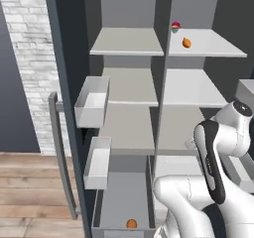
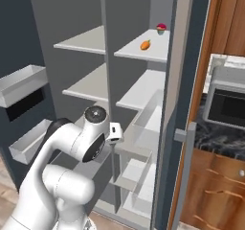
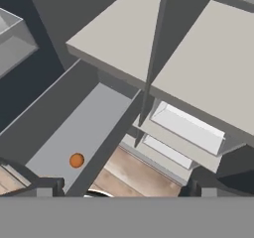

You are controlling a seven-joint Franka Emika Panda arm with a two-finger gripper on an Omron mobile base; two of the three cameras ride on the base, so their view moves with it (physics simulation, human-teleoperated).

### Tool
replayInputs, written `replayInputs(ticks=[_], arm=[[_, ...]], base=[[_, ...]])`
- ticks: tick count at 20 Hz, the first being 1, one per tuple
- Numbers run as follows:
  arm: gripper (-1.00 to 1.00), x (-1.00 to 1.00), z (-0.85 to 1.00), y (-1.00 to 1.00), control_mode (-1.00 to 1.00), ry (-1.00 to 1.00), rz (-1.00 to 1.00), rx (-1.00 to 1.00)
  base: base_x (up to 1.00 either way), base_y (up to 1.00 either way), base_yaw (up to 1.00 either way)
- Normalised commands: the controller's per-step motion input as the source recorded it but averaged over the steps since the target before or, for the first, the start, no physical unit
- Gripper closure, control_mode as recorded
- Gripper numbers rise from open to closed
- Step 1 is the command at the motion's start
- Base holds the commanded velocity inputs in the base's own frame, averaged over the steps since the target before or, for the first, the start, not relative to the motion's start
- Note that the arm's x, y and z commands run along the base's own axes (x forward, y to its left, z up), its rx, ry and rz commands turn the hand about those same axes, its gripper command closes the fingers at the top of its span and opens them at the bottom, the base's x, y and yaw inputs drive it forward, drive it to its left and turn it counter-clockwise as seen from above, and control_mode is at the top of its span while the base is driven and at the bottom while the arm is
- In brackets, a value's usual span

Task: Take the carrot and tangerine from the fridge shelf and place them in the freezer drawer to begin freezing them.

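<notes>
The carrot (image 1: 186, 42) (image 2: 145, 45), orange with a green tip, lies on the top right fridge shelf (image 1: 218, 47) (image 2: 153, 54). The tangerine (image 1: 131, 223) (image 3: 76, 160), a small plain orange ball, rests on the floor of the pulled-out freezer drawer (image 1: 124, 195) (image 3: 74, 128) at the fridge's bottom left. My gripper (image 3: 124, 188) hangs to the right of the drawer, well clear of the tangerine. It is open, with its fingertips (image 3: 49, 185) far apart and nothing between them. My bent white arm (image 1: 218, 152) (image 2: 76, 143) rises in front of the lower shelves.
A small red-and-green item (image 1: 175, 27) (image 2: 161, 28) stands behind the carrot. Two white door bins (image 1: 93, 100) (image 1: 97, 160) jut from the open left door, beside its grey handle (image 1: 62, 157). More bins (image 3: 186, 128) sit on the right. A counter appliance (image 2: 228, 102) stands further right.
</notes>
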Motion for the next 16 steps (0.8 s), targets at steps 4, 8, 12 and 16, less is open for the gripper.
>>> replayInputs(ticks=[4, 8, 12, 16], arm=[[-1.0, 0.0, 0.0, 0.0, 1.0, 0.0, 0.0, 0.0], [-1.0, 0.0, 0.0, 0.0, 1.0, 0.0, 0.0, 0.0], [-1.0, 0.07, 0.36, 0.0, -1.0, -0.07, -0.12, -0.01], [-1.0, 0.64, 0.92, 0.13, -1.0, -0.17, -0.55, -0.08]], base=[[0.41, 0.0, 0.0], [0.07, 0.0, 0.0], [0.0, 0.0, 0.0], [0.0, 0.0, 0.0]])
